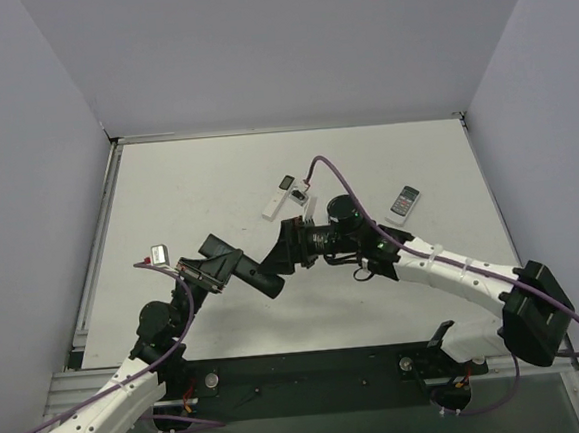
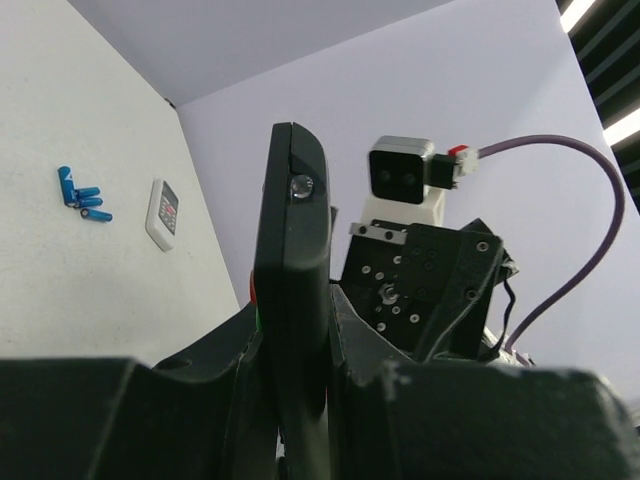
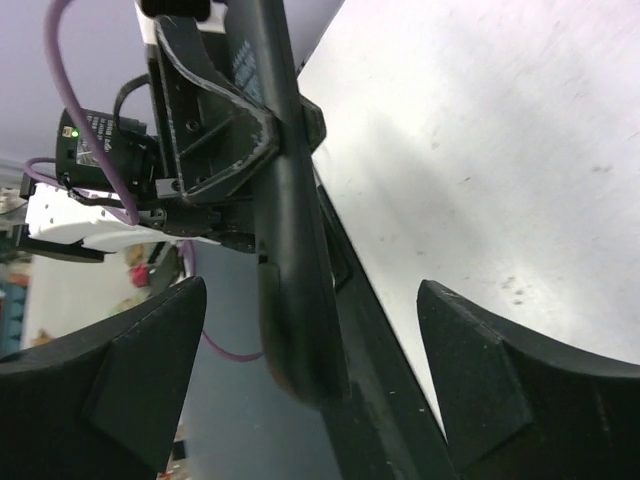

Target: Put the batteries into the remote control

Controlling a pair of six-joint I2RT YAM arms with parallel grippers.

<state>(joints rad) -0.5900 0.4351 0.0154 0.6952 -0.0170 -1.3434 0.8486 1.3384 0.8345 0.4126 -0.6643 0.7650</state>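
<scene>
Left end effector (image 2: 296, 352) clamps remote control (image 2: 291, 240) — right end effector (image 3: 310, 300) wide, gaps both sides.

Pale lilac walls (image 1: 276, 47) on 3 sides, scuffed white tabletop (image 1: 197, 184), ceiling strip lights (image 2: 622, 125) upper rt

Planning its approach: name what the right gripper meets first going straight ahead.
Probably the remote control, clamped in the left gripper: it lies ahead, framed by the right gripper's open fingers; depth unclear.
</scene>
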